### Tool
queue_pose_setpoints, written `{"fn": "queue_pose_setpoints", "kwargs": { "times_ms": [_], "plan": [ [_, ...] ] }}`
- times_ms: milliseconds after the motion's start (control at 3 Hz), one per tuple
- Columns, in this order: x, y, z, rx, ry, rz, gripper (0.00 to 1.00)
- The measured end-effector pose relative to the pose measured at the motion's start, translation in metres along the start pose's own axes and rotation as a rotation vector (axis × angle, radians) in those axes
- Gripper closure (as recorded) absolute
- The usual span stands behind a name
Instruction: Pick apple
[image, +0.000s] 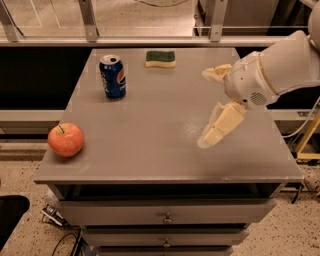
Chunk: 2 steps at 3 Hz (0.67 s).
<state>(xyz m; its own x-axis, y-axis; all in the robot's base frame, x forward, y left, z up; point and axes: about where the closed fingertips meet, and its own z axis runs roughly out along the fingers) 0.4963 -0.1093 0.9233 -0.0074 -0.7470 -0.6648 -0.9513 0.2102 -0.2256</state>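
Note:
The apple (66, 139) is red-orange with paler patches and a short dark stem. It sits on the grey table (165, 150) near the front left corner. My gripper (205, 107) comes in from the right on a white arm and hangs over the table's right-middle part. Its cream fingers (221, 125) are spread apart and hold nothing. The gripper is far to the right of the apple, with bare tabletop between them.
A blue soda can (113, 77) stands upright at the back left. A green and yellow sponge (160, 58) lies at the back middle. Drawers (166, 218) front the table below. A metal rail (150, 41) runs behind it.

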Motion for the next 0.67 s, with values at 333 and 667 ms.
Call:
{"fn": "queue_pose_setpoints", "kwargs": {
  "times_ms": [333, 667],
  "plan": [
    [-0.024, 0.010, 0.034, -0.028, -0.218, 0.015, 0.00],
    [-0.028, 0.016, 0.045, 0.012, -0.259, 0.055, 0.00]
  ]
}}
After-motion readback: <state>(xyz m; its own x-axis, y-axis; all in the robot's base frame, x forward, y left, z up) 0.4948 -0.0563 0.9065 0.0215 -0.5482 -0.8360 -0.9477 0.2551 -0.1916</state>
